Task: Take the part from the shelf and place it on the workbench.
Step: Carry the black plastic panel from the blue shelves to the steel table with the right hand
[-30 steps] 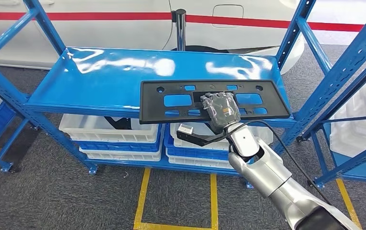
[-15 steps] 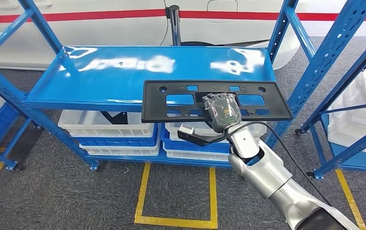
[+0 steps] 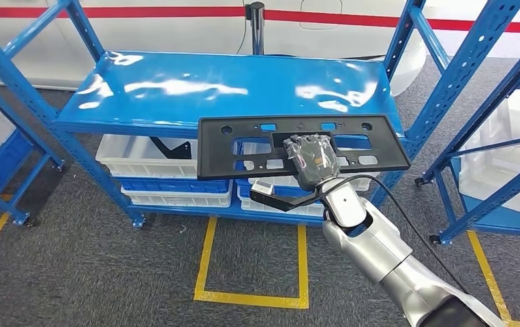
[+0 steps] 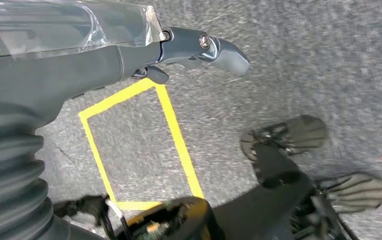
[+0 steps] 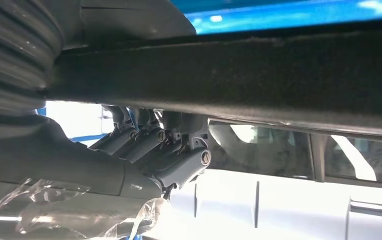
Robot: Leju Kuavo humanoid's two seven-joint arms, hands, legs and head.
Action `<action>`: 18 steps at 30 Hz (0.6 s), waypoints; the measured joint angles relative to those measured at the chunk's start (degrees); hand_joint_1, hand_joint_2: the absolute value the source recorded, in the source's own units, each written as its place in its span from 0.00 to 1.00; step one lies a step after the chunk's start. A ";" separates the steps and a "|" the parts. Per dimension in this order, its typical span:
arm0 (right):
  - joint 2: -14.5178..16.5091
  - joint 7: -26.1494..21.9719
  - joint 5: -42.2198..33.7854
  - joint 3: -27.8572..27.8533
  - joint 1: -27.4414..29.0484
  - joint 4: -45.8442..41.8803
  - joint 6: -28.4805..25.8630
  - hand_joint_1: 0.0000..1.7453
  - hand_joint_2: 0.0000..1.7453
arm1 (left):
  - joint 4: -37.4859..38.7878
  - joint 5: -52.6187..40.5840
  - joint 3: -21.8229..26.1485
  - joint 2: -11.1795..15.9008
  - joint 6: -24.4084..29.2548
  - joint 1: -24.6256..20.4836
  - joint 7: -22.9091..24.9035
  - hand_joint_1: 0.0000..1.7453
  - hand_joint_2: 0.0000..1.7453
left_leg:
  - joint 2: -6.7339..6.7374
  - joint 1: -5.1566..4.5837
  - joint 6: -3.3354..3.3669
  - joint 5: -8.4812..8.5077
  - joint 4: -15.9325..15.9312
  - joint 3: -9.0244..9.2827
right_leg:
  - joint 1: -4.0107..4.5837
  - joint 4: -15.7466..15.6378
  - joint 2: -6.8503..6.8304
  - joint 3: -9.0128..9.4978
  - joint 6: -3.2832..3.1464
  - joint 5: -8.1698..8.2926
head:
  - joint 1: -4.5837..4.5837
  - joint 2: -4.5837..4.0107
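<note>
The part (image 3: pixel 216 153) is a long flat black plastic plate with several cut-outs. My right hand (image 3: pixel 313 158) grips it at the middle of its near edge and holds it level in front of the blue shelf (image 3: pixel 230 85), overlapping the shelf's front edge. In the right wrist view the part (image 5: pixel 259 80) is a dark band, and the fingers (image 5: pixel 178 160) curl under it. My left hand (image 4: pixel 128 55) hangs over the grey floor with its thumb (image 4: pixel 214 47) stretched out and nothing in it.
White bins (image 3: pixel 155 160) sit on the lower level under the shelf. Blue slanted uprights (image 3: pixel 478 75) of a second rack stand to the right. A yellow floor marking (image 3: pixel 206 272) lies in front. A white car body (image 3: pixel 175 27) and a silver post (image 3: pixel 257 27) are behind.
The whole picture has shifted, so the camera has moved. Relative to the shelf, the part in my right hand has come back toward me, off the shelf top and out over its front edge.
</note>
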 joint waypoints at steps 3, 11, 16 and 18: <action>-0.09 0.05 -0.18 -0.01 0.33 0.33 0.40 1.00 1.00 | 0.00 -0.40 0.00 0.02 -0.06 -0.02 0.12 0.00 1.00 | 0.04 -0.10 0.06 1.80 0.24 -2.36 | 0.00 9.02 0.00 -0.93 0.13 -2.78 | 0.00 0.00; 0.13 0.31 0.44 -0.05 0.14 1.17 0.53 1.00 1.00 | 0.01 -0.82 0.00 0.05 -0.27 -0.06 0.42 0.00 1.00 | 0.02 -0.12 -1.99 6.07 -0.01 -5.61 | 0.47 -11.51 0.00 13.68 -1.69 1.38 | -0.01 0.00; 0.05 0.53 0.63 -0.05 0.32 1.98 -0.01 1.00 1.00 | 0.02 -0.97 -0.04 0.11 -0.41 0.09 0.78 0.00 1.00 | -0.02 0.17 -3.44 -6.01 15.05 -10.82 | 0.24 -11.45 -0.39 9.59 -3.13 4.79 | -0.03 0.00; 0.04 0.57 0.58 -0.05 0.42 2.27 -0.03 1.00 1.00 | 0.02 -1.00 -0.04 0.11 -0.40 -0.04 0.78 0.00 1.00 | -0.03 0.20 -3.59 -7.22 21.47 -11.38 | 0.38 -11.27 -0.40 7.82 -3.13 6.12 | -0.02 0.00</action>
